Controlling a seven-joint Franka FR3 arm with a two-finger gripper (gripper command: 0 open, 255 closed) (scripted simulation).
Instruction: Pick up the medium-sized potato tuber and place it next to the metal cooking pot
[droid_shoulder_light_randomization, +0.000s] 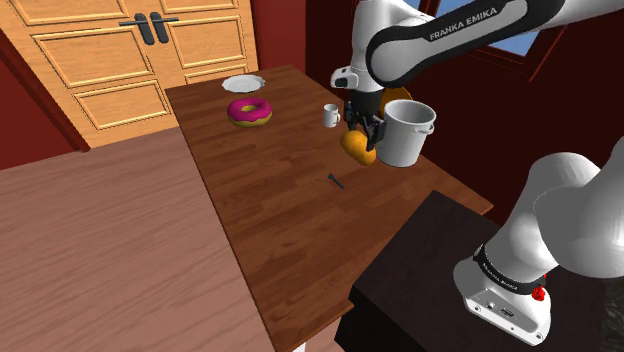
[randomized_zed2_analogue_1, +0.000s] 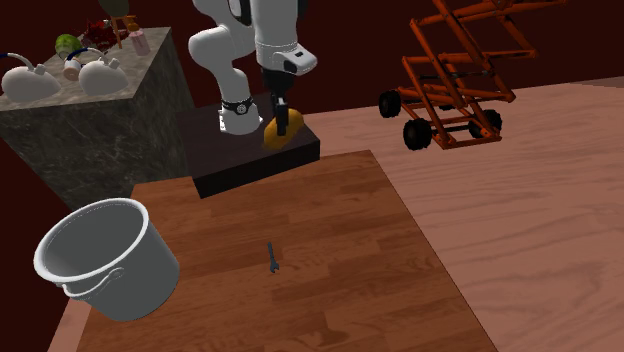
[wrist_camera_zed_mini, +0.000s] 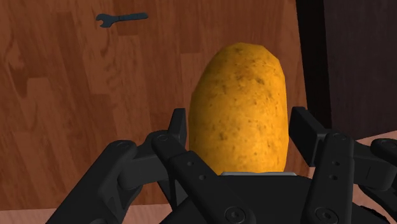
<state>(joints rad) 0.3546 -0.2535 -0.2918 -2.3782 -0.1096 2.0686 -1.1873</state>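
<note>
One wooden surface (droid_shoulder_light_randomization: 270, 210) carries an upright grey-white cooking pot (randomized_zed2_analogue_1: 100, 265). The potato (wrist_camera_zed_mini: 242, 108) hangs in the air over the surface's edge by the dark stand (randomized_zed2_analogue_1: 220, 165), apart from the pot. Its long axis runs slantwise across the line of the fingers (wrist_camera_zed_mini: 177, 130). Fingers pinch it around its middle from both sides. A small wrench (randomized_zed2_analogue_1: 271, 258) lies flat on the surface below.
</note>
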